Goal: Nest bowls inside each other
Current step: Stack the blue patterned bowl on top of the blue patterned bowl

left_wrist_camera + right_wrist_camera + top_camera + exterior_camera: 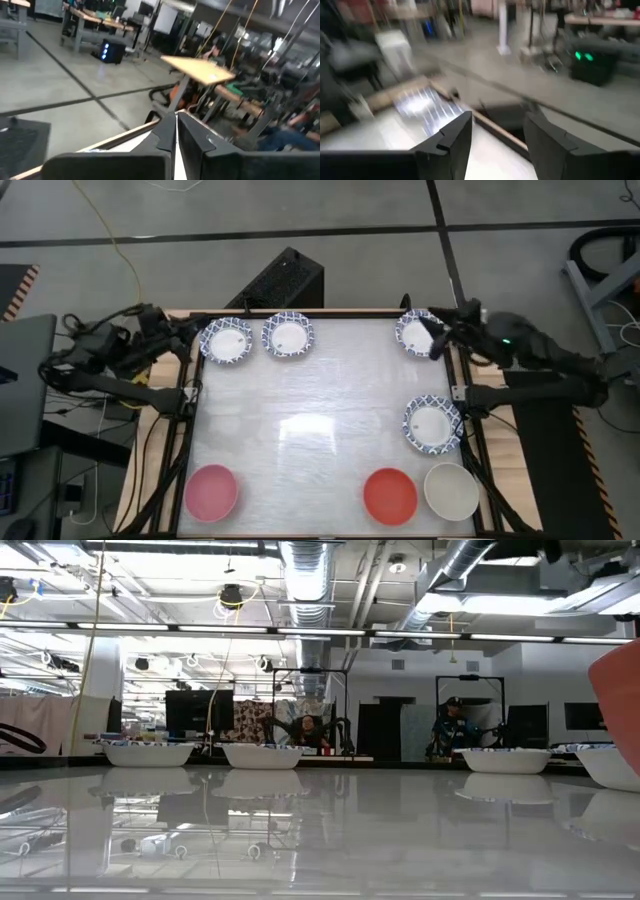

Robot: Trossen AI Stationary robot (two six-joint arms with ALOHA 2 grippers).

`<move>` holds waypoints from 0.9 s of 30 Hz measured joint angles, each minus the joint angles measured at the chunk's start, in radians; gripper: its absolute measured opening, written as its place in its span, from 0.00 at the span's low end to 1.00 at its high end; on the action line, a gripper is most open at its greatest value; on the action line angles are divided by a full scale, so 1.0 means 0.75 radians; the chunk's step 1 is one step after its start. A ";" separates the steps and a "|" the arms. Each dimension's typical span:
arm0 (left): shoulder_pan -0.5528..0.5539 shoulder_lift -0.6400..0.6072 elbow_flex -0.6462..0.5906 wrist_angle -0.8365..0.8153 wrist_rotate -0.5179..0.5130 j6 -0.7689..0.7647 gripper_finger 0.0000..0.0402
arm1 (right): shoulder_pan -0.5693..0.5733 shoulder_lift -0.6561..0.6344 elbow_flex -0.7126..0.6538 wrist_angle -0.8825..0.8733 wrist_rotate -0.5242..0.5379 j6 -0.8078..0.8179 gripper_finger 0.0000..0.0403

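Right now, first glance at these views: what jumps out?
Seven separate bowls ring the glossy white table, none nested: four blue-patterned ones toward the far edge and right side, a pink bowl near left, a red bowl beside a plain white bowl near right. The left gripper and right gripper sit at the far corners, holding nothing.

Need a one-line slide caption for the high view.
Seven separate bowls ring the table, none nested; left pincer and right pincer sit at far corners.

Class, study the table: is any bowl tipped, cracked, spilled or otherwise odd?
Nothing stands out. All seven bowls sit upright and apart on the table: four blue-rimmed bowls at the far side and right edge, with the pink bowl, red bowl and plain white bowl in front.
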 joint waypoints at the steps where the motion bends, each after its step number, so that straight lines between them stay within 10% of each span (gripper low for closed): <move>1: 0.000 0.016 0.037 -0.046 0.004 -0.003 0.03 | -0.009 0.051 0.057 -0.089 0.003 -0.012 0.49; 9: 0.000 0.087 0.178 -0.411 0.010 -0.082 0.09 | -0.090 0.415 0.338 -0.731 0.138 0.008 0.56; 27: 0.000 0.088 0.146 -0.832 0.042 -0.436 0.11 | -0.213 0.845 0.328 -0.971 -0.044 0.157 0.64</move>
